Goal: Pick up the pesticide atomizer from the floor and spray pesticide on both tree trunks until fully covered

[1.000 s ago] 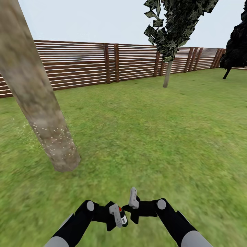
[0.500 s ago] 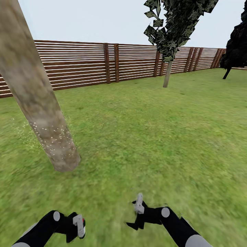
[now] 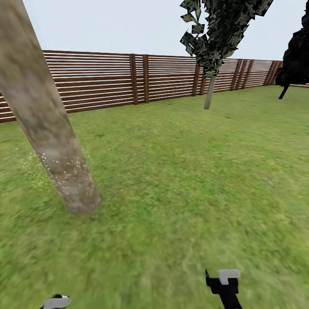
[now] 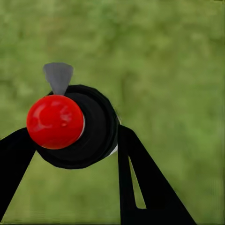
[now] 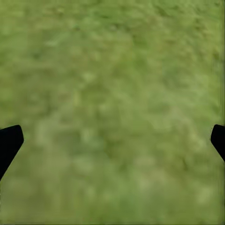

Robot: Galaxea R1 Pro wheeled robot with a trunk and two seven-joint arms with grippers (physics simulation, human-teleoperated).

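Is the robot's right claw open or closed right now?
Open. In the wrist view, the right gripper has its fingertips at opposite edges, with bare grass between.

A fenced garden, outdoors.
Green lawn (image 3: 180, 180) fills the frame; a brown slatted fence (image 3: 107, 79) crosses the upper part, trees (image 3: 223, 30) against pale sky (image 3: 128, 25).
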